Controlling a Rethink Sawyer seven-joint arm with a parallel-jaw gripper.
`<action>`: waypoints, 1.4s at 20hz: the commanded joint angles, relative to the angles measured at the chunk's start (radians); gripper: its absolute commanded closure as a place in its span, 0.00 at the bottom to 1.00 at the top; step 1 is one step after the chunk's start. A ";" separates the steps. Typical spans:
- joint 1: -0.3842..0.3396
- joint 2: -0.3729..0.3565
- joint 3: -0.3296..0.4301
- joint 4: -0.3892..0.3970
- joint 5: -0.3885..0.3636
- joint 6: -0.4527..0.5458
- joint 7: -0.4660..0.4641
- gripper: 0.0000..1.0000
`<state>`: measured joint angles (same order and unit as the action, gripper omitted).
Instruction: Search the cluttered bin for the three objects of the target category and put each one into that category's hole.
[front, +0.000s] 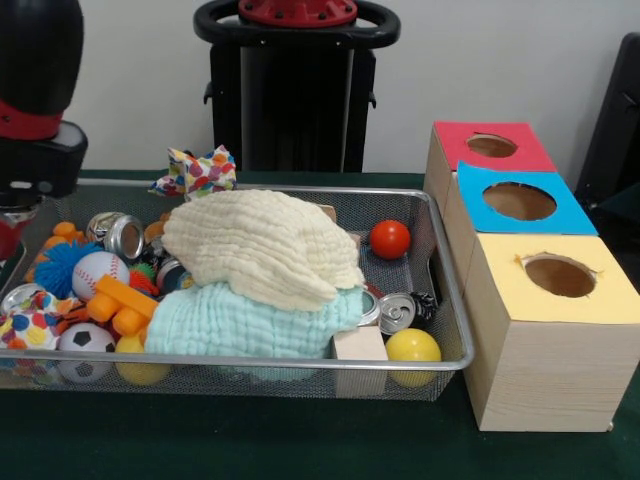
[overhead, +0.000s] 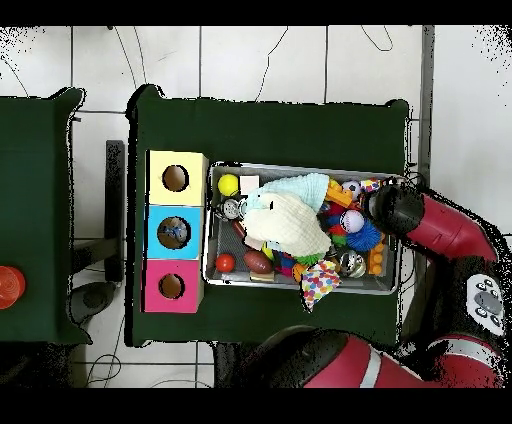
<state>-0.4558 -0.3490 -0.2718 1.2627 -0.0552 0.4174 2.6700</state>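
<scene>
The wire-mesh bin is full of toys, with a cream cloth lying on a pale teal cloth in its middle. One metal can lies at the bin's back left in the front view. Another can lies at the front right beside a yellow ball. A third can peeks out from under the cloths. The arm's black end with my gripper hangs over the bin's left end in the front view, its right end in the overhead view. The gripper is open.
Three wooden boxes stand beside the bin, with holes in a red top, a blue top and a yellow top. Balls, a spiky blue toy, orange pieces, a wooden cube and a spotted cloth crowd the bin.
</scene>
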 joint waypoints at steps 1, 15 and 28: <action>0.032 -0.063 0.031 0.213 -0.069 -0.009 -0.020 0.00; -0.012 0.005 0.069 0.178 -0.047 -0.081 0.024 0.00; -0.004 0.117 0.089 0.083 0.029 -0.167 0.092 0.00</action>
<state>-0.4639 -0.3015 -0.2728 1.3796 -0.0737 0.2845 2.6700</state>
